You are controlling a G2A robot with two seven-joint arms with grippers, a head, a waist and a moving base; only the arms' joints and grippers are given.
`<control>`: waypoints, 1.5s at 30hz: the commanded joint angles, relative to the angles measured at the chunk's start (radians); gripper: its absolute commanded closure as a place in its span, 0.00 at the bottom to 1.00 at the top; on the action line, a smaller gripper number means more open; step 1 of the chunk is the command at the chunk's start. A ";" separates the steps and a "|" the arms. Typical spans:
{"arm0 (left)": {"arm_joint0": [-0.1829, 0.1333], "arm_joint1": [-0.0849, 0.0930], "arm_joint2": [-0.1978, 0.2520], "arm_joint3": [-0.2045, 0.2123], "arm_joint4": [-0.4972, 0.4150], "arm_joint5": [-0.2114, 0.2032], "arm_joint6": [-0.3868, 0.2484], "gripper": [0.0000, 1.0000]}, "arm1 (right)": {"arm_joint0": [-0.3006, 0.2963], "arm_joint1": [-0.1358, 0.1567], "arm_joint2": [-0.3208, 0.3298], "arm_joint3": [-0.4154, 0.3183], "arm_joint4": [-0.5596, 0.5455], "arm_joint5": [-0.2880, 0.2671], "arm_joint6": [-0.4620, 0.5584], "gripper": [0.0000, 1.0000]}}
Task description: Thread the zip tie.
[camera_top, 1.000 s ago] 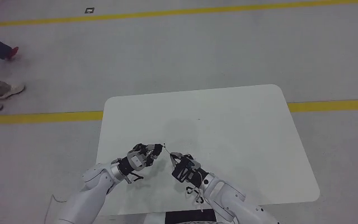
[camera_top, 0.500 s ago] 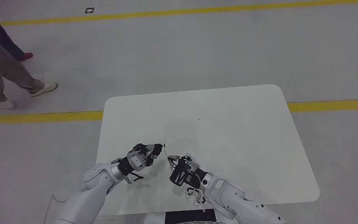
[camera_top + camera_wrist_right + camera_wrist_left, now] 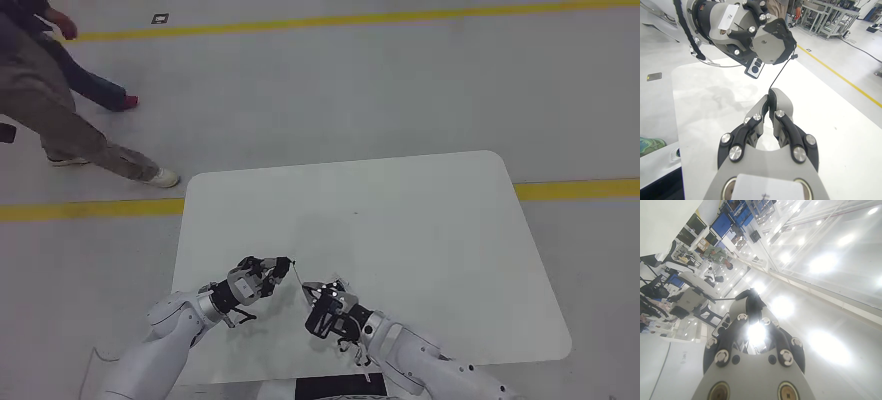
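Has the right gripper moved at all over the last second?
Yes. Seen from above, the right gripper, jaws shut on the zip tie, slid slightly back toward the near edge of the table.

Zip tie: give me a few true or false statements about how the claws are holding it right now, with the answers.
1. The right claw is shut on the thin end of the zip tie. True.
2. The zip tie lies flat on the table. False: it is held in the air above the table, between the two claws.
3. The left claw grips the zip tie near its head. True.
4. The zip tie forms a closed loop. False: it runs as one open line from claw to claw.
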 commanded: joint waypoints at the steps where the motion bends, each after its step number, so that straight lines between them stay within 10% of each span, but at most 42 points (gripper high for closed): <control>1: 0.000 0.000 0.000 0.000 0.000 0.000 0.000 1.00 | 0.000 0.003 -0.002 0.000 0.000 0.007 -0.001 1.00; 37: 0.000 0.000 0.000 0.000 0.000 0.000 0.000 1.00 | -0.153 0.036 0.212 -0.043 0.019 0.132 -0.021 1.00; 38: 0.000 0.000 0.000 0.000 0.000 0.000 0.000 1.00 | -0.161 0.035 0.218 -0.060 0.036 0.144 -0.036 0.90; 40: 0.000 0.000 0.000 0.000 0.000 0.000 0.000 1.00 | -0.164 0.034 0.220 -0.064 0.040 0.150 -0.044 0.00; 45: 0.000 0.000 0.000 0.000 0.000 0.000 0.000 1.00 | -0.164 0.034 0.220 -0.064 0.040 0.150 -0.044 0.00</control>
